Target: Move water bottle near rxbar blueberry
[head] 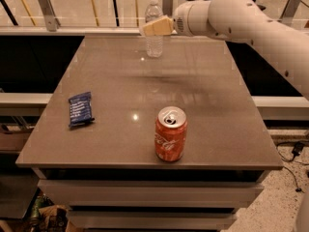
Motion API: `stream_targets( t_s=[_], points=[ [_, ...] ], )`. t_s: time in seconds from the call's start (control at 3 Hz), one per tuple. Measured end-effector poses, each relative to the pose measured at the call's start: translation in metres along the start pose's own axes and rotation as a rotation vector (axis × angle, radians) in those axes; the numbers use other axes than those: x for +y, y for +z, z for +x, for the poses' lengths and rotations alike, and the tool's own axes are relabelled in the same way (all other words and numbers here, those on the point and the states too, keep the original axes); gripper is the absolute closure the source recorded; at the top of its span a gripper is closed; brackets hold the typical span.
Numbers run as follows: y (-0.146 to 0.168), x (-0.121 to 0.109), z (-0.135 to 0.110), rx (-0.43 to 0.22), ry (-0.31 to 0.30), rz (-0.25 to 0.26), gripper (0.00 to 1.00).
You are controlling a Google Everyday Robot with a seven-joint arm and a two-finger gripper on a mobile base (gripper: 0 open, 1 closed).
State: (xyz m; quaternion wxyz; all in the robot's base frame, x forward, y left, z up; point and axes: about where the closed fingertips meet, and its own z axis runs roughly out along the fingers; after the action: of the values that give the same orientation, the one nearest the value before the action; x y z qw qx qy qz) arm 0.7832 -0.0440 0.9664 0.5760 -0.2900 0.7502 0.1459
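Water bottle [154, 45] stands upright at the counter's [207, 110] far edge, well apart from the rxbar blueberry [80, 108] at the left. My gripper [157, 26] is at its shoulder; whether it is clamped there I cannot tell. I judge the reach toward the bottle or the grasp is the step in hand. After the grasp comes a lift and a carry toward the bar.

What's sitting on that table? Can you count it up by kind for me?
water bottle: 1
rxbar blueberry: 1
red soda can: 1
Total: 3
The gripper is level with the water bottle's middle, at the table's far edge.
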Motion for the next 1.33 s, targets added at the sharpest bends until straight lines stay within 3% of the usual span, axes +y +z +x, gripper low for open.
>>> stream_targets(
  t_s=[0.67, 1.0, 1.33],
  points=[
    [0.027, -0.013, 0.003, -0.039, 0.015, -0.037, 0.00],
    [0.051, -0.002, -0.008, -0.075, 0.019, -0.084, 0.00],
    [0.060, 0.000, -0.009, -0.068, 0.028, -0.091, 0.00]
  ],
)
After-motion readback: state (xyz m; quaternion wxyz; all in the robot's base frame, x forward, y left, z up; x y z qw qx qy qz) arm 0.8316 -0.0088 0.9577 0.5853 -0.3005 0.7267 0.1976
